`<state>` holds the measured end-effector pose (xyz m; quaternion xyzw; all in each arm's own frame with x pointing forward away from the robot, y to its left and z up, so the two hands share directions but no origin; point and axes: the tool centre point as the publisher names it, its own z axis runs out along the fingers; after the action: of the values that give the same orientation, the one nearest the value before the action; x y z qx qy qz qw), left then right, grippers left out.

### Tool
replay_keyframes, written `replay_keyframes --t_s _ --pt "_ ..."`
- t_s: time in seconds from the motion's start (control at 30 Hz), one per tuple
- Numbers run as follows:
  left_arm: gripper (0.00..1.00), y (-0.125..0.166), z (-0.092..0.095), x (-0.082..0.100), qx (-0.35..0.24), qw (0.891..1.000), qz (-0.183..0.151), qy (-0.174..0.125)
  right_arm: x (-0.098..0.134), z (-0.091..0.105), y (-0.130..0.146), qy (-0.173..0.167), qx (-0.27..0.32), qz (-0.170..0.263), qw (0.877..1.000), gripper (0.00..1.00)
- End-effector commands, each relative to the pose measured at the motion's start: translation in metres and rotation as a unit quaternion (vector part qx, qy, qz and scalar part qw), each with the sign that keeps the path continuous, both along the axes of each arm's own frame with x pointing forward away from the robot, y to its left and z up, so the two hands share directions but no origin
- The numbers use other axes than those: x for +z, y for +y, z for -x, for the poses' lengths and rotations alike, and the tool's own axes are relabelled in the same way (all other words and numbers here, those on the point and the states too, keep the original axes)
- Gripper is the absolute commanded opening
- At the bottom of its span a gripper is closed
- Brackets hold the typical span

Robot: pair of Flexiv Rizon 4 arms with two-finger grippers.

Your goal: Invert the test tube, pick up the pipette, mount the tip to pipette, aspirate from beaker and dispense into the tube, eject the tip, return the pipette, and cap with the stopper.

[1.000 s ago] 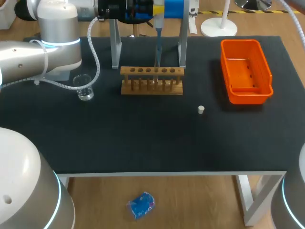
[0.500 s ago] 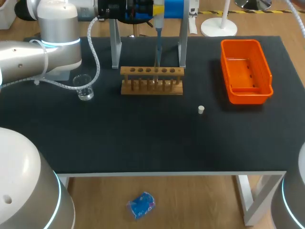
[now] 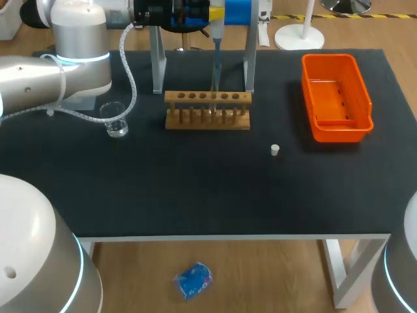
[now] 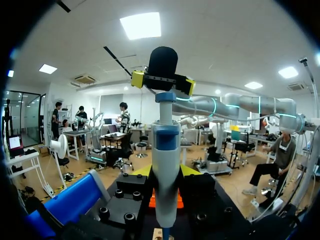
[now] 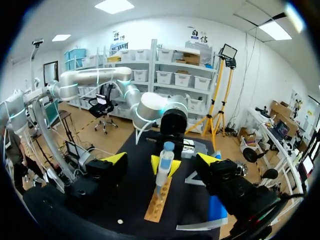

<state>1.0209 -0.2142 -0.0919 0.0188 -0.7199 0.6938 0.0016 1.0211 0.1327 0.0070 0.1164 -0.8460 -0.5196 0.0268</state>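
Note:
My left gripper (image 3: 216, 12) (image 4: 162, 82) is shut on the pipette's upper body at the back of the table. The pipette (image 3: 215, 62) (image 4: 166, 165) hangs upright, its lower end down at the wooden tube rack (image 3: 207, 109) (image 5: 157, 202). I cannot make out a test tube in the rack. A glass beaker (image 3: 116, 119) stands left of the rack. The small white stopper (image 3: 275, 150) (image 5: 119, 221) lies on the mat right of the rack. My right gripper (image 5: 162, 159) is open and empty, high above the table, facing the pipette (image 5: 163, 167); the head view does not show it.
An orange bin (image 3: 335, 96) sits at the right rear of the black mat (image 3: 195, 189). Two grey stand uprights (image 3: 158, 62) rise behind the rack. My left arm's body (image 3: 58, 72) hangs over the mat's left rear corner, beside the beaker.

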Motion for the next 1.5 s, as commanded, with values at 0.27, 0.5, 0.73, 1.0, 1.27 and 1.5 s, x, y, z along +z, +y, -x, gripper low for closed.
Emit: replay_keyframes --t_s 0.27,0.5,0.73,1.0,1.27,1.5 --pt "0.00 0.000 0.001 0.001 0.001 1.000 0.000 0.000 -0.038 0.028 -0.035 -0.005 0.002 0.017 1.000 1.00" --pt "0.00 0.000 0.001 0.001 0.001 1.000 0.000 0.000 -0.076 0.039 -0.044 0.012 -0.009 0.024 1.000 1.00" --pt "0.00 0.000 0.001 0.001 0.001 1.000 0.000 0.000 -0.119 0.052 -0.045 0.036 -0.016 0.047 0.998 1.00" --pt "0.00 0.000 0.001 0.001 0.001 1.000 0.000 0.000 -0.119 0.052 -0.045 0.036 -0.016 0.047 0.998 1.00" --pt "0.00 0.000 0.001 0.001 0.001 1.000 0.000 0.000 -0.126 0.050 -0.040 0.035 -0.017 0.055 0.998 1.00" --pt "0.00 0.000 0.001 0.001 0.001 1.000 0.000 0.000 -0.162 0.044 -0.030 0.019 -0.024 0.086 0.996 1.00"
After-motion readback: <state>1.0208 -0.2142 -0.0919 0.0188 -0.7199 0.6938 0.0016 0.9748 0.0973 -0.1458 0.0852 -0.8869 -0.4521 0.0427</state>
